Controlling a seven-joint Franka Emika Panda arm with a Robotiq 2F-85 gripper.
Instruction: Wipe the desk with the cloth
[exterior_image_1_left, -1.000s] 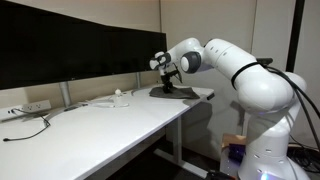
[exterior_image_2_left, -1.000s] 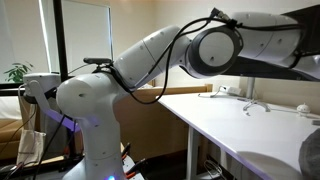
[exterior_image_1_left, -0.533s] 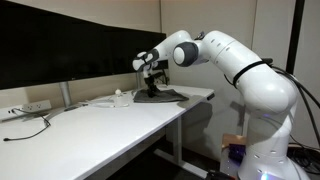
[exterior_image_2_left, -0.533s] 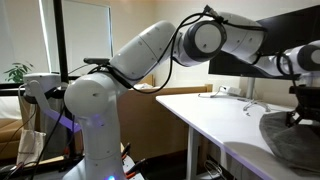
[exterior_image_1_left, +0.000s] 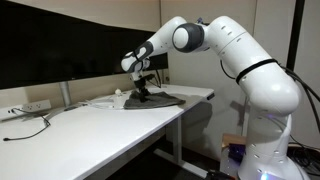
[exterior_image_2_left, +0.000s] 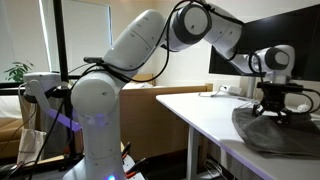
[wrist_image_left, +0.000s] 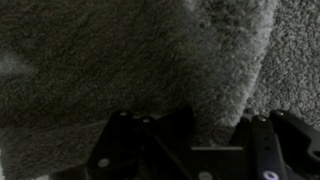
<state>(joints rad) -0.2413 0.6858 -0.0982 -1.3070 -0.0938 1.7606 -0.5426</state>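
Observation:
The dark grey cloth (exterior_image_1_left: 158, 99) lies rumpled near the end of the long white desk (exterior_image_1_left: 90, 135), and shows in both exterior views (exterior_image_2_left: 268, 134). My gripper (exterior_image_1_left: 140, 88) points down onto the cloth's left part and is shut on a raised fold of it; it also shows in an exterior view (exterior_image_2_left: 272, 108). In the wrist view the cloth (wrist_image_left: 120, 60) fills the picture, with a ridge of fabric pinched between the dark fingers (wrist_image_left: 213, 135). The desk also shows in an exterior view (exterior_image_2_left: 205, 112).
A small white object (exterior_image_1_left: 119, 97) sits just left of the cloth. Dark monitors (exterior_image_1_left: 70, 45) on a stand (exterior_image_1_left: 68, 95) line the back. A power strip (exterior_image_1_left: 35, 106) and thin black cable (exterior_image_1_left: 35, 127) lie far left. The robot's base (exterior_image_2_left: 95, 130) stands beside the desk.
My gripper has moved along the desk away from its end edge, toward the small white object, dragging the cloth with it.

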